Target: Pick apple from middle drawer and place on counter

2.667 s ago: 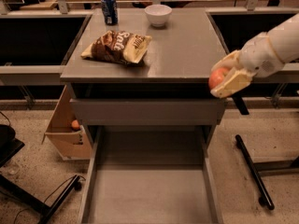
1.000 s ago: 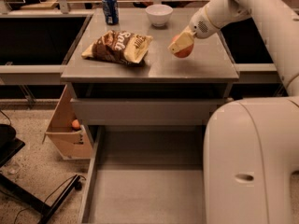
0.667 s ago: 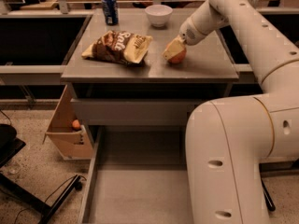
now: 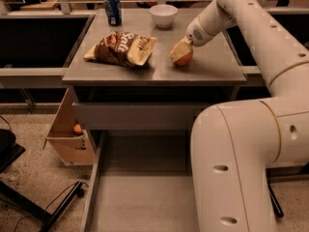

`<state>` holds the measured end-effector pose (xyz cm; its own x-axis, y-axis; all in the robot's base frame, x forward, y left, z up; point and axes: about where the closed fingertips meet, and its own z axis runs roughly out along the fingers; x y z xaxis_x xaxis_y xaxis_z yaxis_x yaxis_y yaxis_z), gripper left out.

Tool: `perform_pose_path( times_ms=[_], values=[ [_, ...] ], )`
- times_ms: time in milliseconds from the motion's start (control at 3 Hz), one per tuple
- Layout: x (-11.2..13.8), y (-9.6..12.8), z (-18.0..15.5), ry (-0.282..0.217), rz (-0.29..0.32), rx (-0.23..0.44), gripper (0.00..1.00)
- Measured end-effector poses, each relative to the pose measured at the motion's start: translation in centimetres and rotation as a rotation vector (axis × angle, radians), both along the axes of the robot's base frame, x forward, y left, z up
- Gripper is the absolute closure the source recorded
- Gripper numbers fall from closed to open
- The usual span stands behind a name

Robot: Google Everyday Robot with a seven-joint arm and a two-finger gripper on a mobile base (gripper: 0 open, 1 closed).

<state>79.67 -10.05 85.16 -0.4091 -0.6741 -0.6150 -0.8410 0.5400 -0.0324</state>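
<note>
The apple sits low on the grey counter, right of centre, touching or nearly touching the surface. My gripper reaches down from the upper right and is opening around the apple, with its cream fingers covering the apple's left and top. The middle drawer is pulled open below the counter front; its flat bottom shows bare, and my white arm hides its right part.
A chip bag lies on the counter left of the apple. A white bowl and a blue soda can stand at the back. A cardboard box holding a small orange fruit sits left of the drawer.
My gripper has carried the apple from beside the cabinet's right edge up over the counter, then left and down onto its surface.
</note>
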Motion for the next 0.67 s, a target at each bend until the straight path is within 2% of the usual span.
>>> perform_pose_path(
  times_ms=[667],
  values=[
    [0.0, 0.01, -0.01, 0.0, 0.0, 0.0, 0.14]
  ],
)
